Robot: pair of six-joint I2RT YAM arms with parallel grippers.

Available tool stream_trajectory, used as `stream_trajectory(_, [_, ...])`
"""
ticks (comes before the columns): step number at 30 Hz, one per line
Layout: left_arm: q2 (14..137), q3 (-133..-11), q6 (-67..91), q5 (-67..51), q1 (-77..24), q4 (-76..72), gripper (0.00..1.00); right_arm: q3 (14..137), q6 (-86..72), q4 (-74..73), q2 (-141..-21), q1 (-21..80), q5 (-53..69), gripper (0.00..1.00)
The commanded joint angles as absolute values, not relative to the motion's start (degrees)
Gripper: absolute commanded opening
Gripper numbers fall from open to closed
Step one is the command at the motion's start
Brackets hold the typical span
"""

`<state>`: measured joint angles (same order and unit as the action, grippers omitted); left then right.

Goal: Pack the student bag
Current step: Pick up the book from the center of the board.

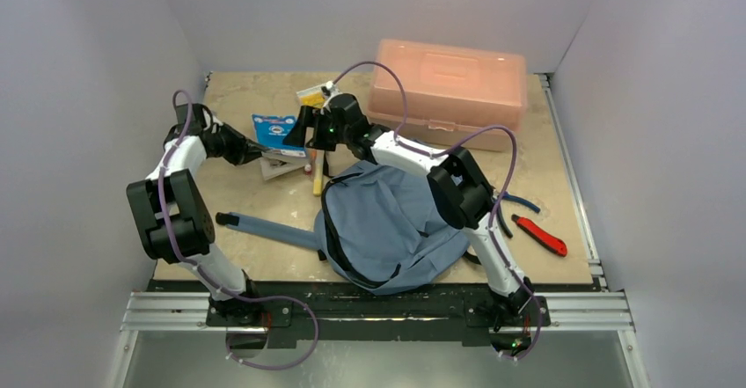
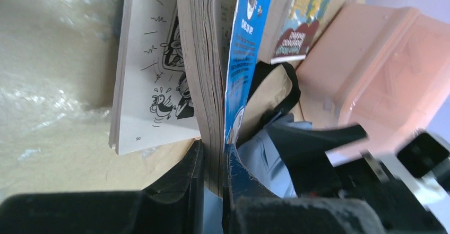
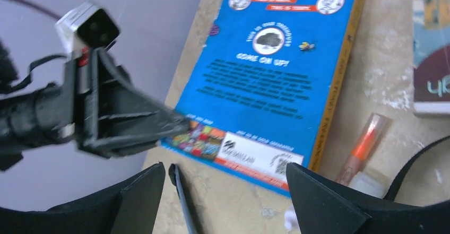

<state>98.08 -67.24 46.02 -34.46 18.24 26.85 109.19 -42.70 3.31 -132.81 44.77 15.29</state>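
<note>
Bag (image 1: 387, 221) lies nearside of spread right pincer (image 1: 303, 131); left pincer (image 2: 213, 171) clamps book (image 2: 209, 85).

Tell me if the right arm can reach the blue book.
Probably yes: the right fingers hang open over the blue book; only the left fingers, clamped on one edge, crowd it.

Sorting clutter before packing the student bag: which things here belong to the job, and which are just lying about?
Job: student bag, blue book in left end effector, orange marker.
Probably lying about: pink box, red-handled tool.
</note>
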Motion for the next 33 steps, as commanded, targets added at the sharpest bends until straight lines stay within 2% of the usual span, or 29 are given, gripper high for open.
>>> stream_trajectory(1, [91.0, -66.72, 46.98, -41.9, 18.57, 23.26, 0.0, 106.95, -58.75, 10.51, -133.92, 42.52, 21.13, 0.88])
stream_trajectory(9, [90.1, -65.54, 47.27, -43.72, 19.55, 22.49, 0.0, 110.59, -58.75, 7.88, -139.11, 40.37, 19.78, 0.88])
stream_trajectory(19, [90.83, -62.73, 48.85, -45.07, 19.48, 19.5, 0.0, 110.03, -70.63, 18.54, -142.23, 41.43, 26.67, 0.82])
stream_trajectory(22, [90.75, -61.25, 49.26, -45.1, 19.48, 18.56, 0.0, 109.52, -75.72, 24.31, -143.48, 41.84, 28.98, 0.75])
stream_trajectory(24, [90.63, -60.39, 48.96, -45.17, 19.43, 18.22, 0.0, 109.51, -78.58, 27.65, -144.17, 42.21, 30.12, 0.68])
stream_trajectory(29, [90.25, -60.0, 46.19, -44.5, 19.37, 20.41, 0.0, 107.7, -84.3, 35.9, -145.3, 42.67, 31.11, 0.42])
stream_trajectory(30, [89.93, -60.29, 45.06, -43.83, 19.37, 21.79, 0.04, 107.22, -84.55, 36.86, -145.24, 42.59, 31.15, 0.33])
stream_trajectory(33, [88.05, -61.2, 40.42, -39.45, 18.69, 27.26, 0.24, 106.35, -84.65, 40.25, -144.69, 42.31, 32.03, 0.08])
